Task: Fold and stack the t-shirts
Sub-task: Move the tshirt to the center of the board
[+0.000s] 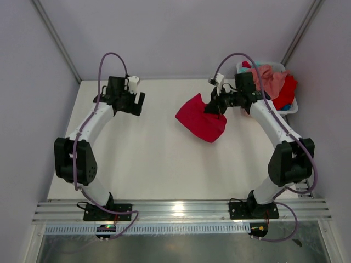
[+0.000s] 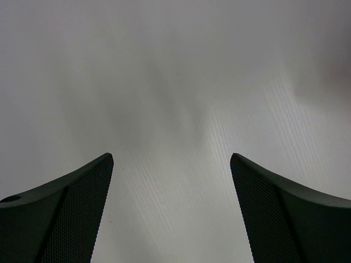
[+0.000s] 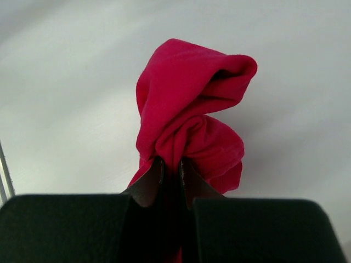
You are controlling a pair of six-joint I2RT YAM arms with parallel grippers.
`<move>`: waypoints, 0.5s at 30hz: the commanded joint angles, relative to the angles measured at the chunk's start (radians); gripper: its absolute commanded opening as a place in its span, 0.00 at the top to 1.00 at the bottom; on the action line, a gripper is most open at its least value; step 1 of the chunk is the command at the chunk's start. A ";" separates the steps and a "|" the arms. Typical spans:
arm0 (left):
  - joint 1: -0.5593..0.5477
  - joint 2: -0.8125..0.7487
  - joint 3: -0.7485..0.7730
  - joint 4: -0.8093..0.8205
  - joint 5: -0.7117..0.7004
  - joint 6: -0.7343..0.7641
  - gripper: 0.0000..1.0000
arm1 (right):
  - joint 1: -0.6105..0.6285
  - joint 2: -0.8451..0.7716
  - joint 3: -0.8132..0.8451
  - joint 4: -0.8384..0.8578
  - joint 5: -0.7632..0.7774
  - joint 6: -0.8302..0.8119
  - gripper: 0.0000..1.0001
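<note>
A bright red t-shirt (image 1: 200, 120) hangs bunched over the middle-right of the white table. My right gripper (image 1: 213, 108) is shut on its upper edge. In the right wrist view the red t-shirt (image 3: 189, 118) bulges out past my gripper (image 3: 171, 164), whose jaws pinch a fold of the cloth. More t-shirts, salmon pink (image 1: 270, 78), red (image 1: 286, 90) and a bit of teal, lie heaped in the white basket (image 1: 292, 108) at the far right. My left gripper (image 1: 135, 107) stands open over bare table at the far left; the left wrist view shows its gripper (image 2: 171, 160) with nothing between the fingers.
The white basket sits in the table's far right corner, close behind my right arm. Grey walls enclose the table at the back and sides. A metal rail (image 1: 181, 211) with both arm bases runs along the near edge.
</note>
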 commanded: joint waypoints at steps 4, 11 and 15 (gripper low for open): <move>0.003 -0.055 -0.013 0.026 -0.036 0.026 0.10 | -0.006 0.162 0.008 0.046 0.255 -0.040 0.97; 0.005 -0.044 -0.023 0.025 -0.040 0.038 0.10 | -0.001 0.330 0.178 0.016 0.451 0.017 0.97; 0.005 -0.041 -0.031 0.031 -0.041 0.040 0.11 | 0.042 0.344 0.207 0.006 0.503 -0.001 0.97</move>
